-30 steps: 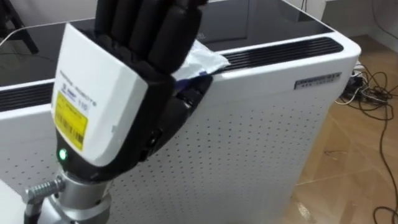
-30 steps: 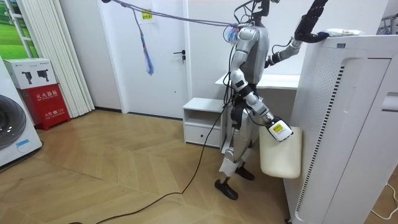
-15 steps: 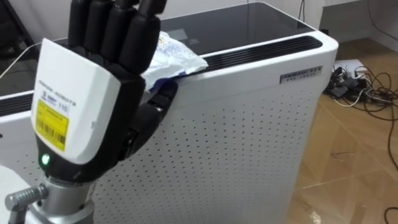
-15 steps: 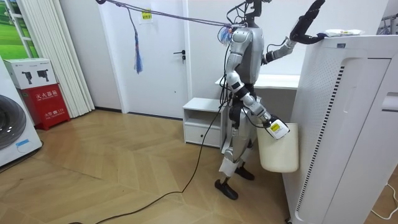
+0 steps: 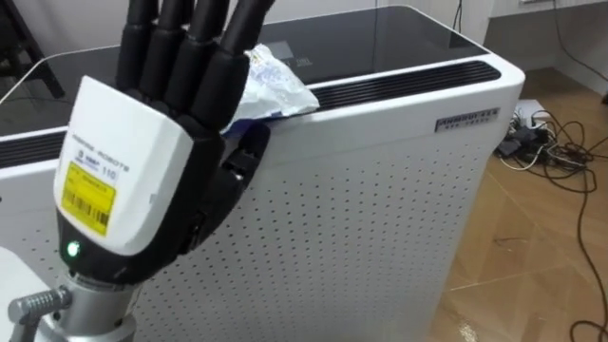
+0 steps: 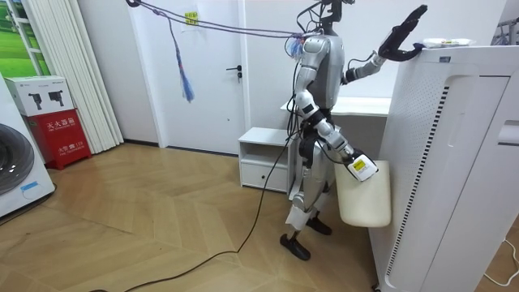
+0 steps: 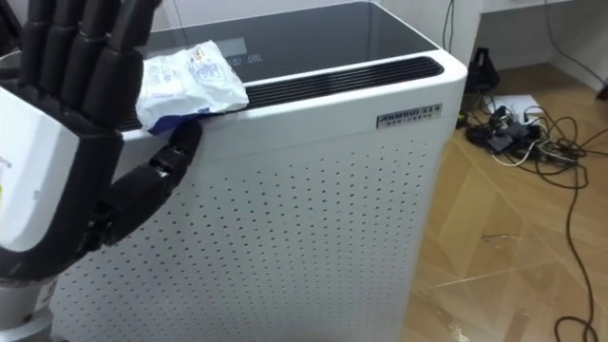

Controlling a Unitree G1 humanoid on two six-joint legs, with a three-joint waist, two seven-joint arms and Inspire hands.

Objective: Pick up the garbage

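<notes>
Where one left hand (image 5: 128, 190) rises at frame left, fingers held straight, one crumpled white wrapper (image 5: 275, 84) lies atop one white cabinet (image 5: 380, 199), right hand (image 6: 362, 169) low by one cream bin (image 6: 365, 203)

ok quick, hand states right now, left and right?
Left hand: open, raised beside the wrapper on the white appliance.
Right hand: nearly closed, at the rim of the white bin.
</notes>
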